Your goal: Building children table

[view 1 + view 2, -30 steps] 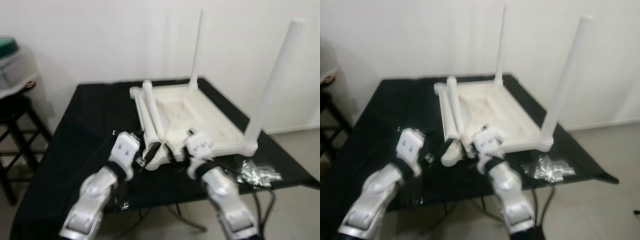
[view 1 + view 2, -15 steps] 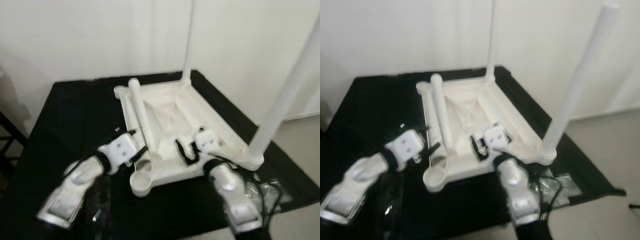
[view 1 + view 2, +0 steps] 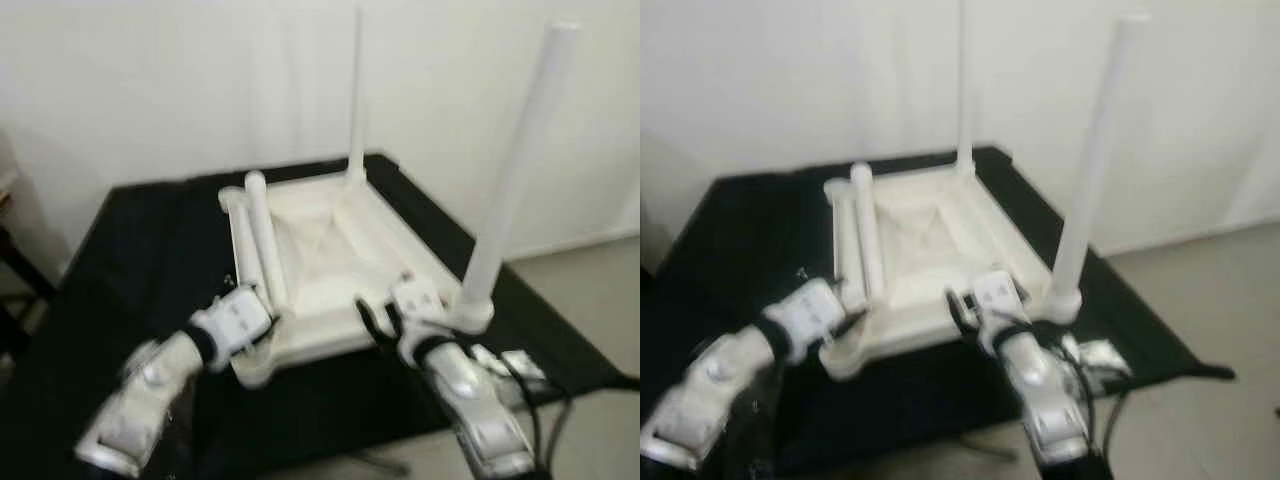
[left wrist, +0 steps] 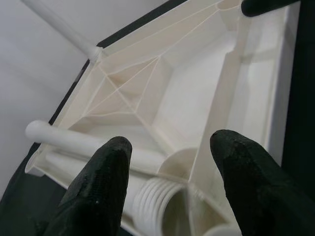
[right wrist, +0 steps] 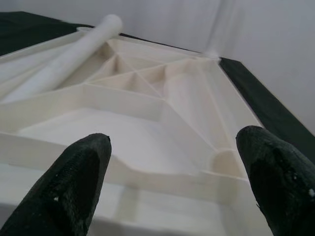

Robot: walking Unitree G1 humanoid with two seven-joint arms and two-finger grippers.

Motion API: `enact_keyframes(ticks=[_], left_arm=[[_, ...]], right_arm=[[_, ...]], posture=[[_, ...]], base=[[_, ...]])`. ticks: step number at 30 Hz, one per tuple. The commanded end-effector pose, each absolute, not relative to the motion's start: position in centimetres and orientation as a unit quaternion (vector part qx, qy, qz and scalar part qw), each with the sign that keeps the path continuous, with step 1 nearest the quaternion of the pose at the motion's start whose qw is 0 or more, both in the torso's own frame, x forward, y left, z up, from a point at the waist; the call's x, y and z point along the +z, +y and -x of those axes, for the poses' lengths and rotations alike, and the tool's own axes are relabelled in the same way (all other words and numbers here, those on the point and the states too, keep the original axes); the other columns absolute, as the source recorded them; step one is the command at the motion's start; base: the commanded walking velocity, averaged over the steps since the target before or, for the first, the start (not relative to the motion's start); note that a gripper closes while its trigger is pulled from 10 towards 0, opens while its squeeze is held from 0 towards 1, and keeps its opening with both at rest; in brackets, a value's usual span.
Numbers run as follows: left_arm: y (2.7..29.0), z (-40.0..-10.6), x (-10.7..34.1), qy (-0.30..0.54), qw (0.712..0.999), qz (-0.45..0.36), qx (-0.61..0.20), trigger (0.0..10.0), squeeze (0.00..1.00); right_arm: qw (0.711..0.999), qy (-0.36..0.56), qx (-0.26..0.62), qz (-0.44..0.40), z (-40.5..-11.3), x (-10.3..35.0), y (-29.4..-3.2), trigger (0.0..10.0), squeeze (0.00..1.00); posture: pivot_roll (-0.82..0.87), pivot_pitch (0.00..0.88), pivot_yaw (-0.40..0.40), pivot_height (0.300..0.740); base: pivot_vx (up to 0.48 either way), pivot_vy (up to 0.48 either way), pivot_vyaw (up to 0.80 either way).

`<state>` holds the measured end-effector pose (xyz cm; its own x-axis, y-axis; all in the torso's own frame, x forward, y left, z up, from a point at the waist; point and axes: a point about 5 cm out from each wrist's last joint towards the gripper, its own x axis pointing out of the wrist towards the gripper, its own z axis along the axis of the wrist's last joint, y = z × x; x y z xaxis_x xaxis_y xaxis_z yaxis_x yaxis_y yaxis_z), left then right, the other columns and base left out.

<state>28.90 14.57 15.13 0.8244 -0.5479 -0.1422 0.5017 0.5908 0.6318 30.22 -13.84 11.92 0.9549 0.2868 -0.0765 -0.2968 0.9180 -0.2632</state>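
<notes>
A white children's table top [image 3: 330, 250] lies upside down on the black table [image 3: 140, 230]. Two white legs stand upright in it, one at the far corner [image 3: 356, 90] and one at the near right corner [image 3: 515, 170]. Two loose legs [image 3: 258, 235] lie along its left side; the threaded end [image 4: 152, 196] of one shows between my left fingers. My left gripper [image 3: 268, 322] is open at the near left corner, with nothing held. My right gripper [image 3: 378, 315] is open at the near edge, its fingers [image 5: 78, 177] apart over the ribbed underside [image 5: 162, 98].
A clear bag of hardware [image 3: 510, 362] lies on the black table by the near right corner. A white wall stands close behind the table. Bare floor [image 3: 600, 290] lies to the right, and cables run along my right arm.
The whole picture has shifted, so the camera moved. Over the last second both grippers moved a little farther apart at the near edge of the table top.
</notes>
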Motion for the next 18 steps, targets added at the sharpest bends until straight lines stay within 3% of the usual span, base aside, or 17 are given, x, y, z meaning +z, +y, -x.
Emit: enact_keyframes(ticks=[1, 6, 8, 11, 18], left_arm=[[15.6, -29.2, 14.8, -0.008, 0.887, -0.374, -0.273, 10.0, 0.00], [17.0, -29.9, 14.2, 0.031, 0.864, -0.441, -0.242, 10.0, 0.00], [18.5, -30.2, 13.7, 0.057, 0.817, -0.528, -0.223, 10.0, 0.00], [19.6, -30.4, 13.4, 0.072, 0.797, -0.564, -0.206, 10.0, 0.00], [18.8, -31.1, 13.5, 0.052, 0.822, -0.537, -0.181, 10.0, 0.00]], right_arm=[[0.974, 0.015, 0.189, 0.125, -29.8, 11.7, -12.2, 10.0, 0.00], [0.967, 0.018, 0.222, 0.123, -29.0, 11.4, -11.1, 10.0, 0.00], [0.965, 0.020, 0.229, 0.123, -28.8, 11.2, -10.8, 10.0, 0.00], [0.963, 0.024, 0.236, 0.126, -28.6, 11.0, -10.6, 10.0, 0.00], [0.961, 0.027, 0.243, 0.127, -28.5, 11.0, -10.6, 10.0, 0.00]], posture=[[-0.09, 0.000, 0.018, 0.740], [-0.10, 0.000, 0.024, 0.740], [-0.10, 0.000, 0.026, 0.740], [-0.11, 0.000, 0.029, 0.740], [-0.11, 0.000, 0.025, 0.740]], base=[[0.000, 0.000, 0.00], [0.000, 0.000, 0.00], [0.000, 0.000, 0.00], [0.000, 0.000, 0.00], [0.000, 0.000, 0.00]])
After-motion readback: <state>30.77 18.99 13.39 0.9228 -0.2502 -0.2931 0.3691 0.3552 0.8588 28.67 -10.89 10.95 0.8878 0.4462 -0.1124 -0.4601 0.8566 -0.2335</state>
